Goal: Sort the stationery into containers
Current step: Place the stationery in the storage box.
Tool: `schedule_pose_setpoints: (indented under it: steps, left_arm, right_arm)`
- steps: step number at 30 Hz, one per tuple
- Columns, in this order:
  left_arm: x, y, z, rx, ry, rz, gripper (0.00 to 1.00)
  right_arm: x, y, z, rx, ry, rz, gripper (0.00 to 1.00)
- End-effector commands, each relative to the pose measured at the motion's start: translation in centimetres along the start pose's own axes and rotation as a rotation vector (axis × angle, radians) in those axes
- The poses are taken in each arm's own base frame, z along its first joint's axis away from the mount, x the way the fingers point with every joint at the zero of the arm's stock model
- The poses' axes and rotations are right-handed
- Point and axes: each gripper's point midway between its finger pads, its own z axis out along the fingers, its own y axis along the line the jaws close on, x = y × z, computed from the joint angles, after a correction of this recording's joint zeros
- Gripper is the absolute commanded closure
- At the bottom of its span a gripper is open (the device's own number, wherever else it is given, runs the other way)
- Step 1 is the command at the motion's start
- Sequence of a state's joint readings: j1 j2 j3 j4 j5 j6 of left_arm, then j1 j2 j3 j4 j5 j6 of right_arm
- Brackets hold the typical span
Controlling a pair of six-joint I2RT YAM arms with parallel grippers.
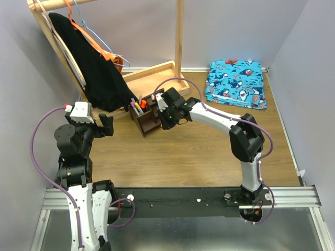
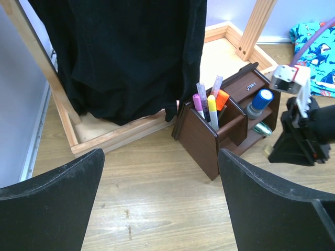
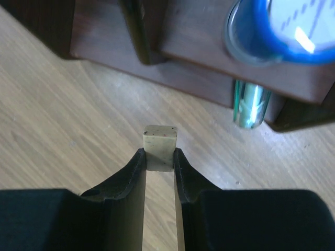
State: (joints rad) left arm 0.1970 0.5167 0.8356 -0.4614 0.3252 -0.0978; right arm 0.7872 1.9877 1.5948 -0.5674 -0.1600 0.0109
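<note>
The dark brown desk organiser (image 1: 148,117) stands mid-table, also in the left wrist view (image 2: 201,144). Its tall compartment holds pink, yellow, purple and orange-black pens (image 2: 209,104). A blue-topped tube (image 2: 260,100) stands on its shelf and a mint-green highlighter (image 2: 261,129) lies below it. My right gripper (image 3: 158,156) is shut on the tan eraser cube (image 3: 159,144), just above the table in front of the organiser (image 3: 193,57), near the highlighter (image 3: 248,104) and tube (image 3: 277,31). My left gripper (image 2: 159,172) is open and empty, left of the organiser.
A pale wooden rack base (image 1: 152,70) lies behind the organiser, with a black garment (image 1: 91,63) and an orange hanger (image 1: 104,52) on the rack. A blue shark-print cloth (image 1: 235,82) lies at the back right. Grey walls close the sides.
</note>
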Motion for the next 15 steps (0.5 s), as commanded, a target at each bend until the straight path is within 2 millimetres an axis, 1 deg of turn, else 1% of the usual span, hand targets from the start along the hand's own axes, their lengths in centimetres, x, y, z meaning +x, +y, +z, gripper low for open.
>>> schedule_pose_setpoints:
  steps: [1, 3, 6, 7, 15]
  left_arm:
    - [-0.2, 0.3, -0.4, -0.022, -0.007, 0.005, 0.02]
    - [-0.1, 0.4, -0.3, -0.024, -0.004, 0.004, 0.02]
    - [0.0, 0.5, -0.3, -0.027, -0.003, 0.005, 0.02]
    - [0.0, 0.5, -0.3, -0.027, -0.003, 0.007, 0.02]
    - [0.1, 0.5, -0.1, -0.027, 0.004, 0.007, 0.02]
  right_arm:
    - [-2.7, -0.4, 1.4, 0.046, -0.061, -0.016, 0.99]
    - [-3.1, -0.6, 1.9, 0.059, -0.066, -0.02, 0.99]
    - [-3.8, -0.8, 2.3, 0.076, -0.081, -0.028, 0.99]
    - [-3.7, -0.9, 2.7, 0.081, -0.075, -0.03, 0.99]
    - [-4.4, -1.4, 3.9, 0.113, -0.088, -0.032, 0.99]
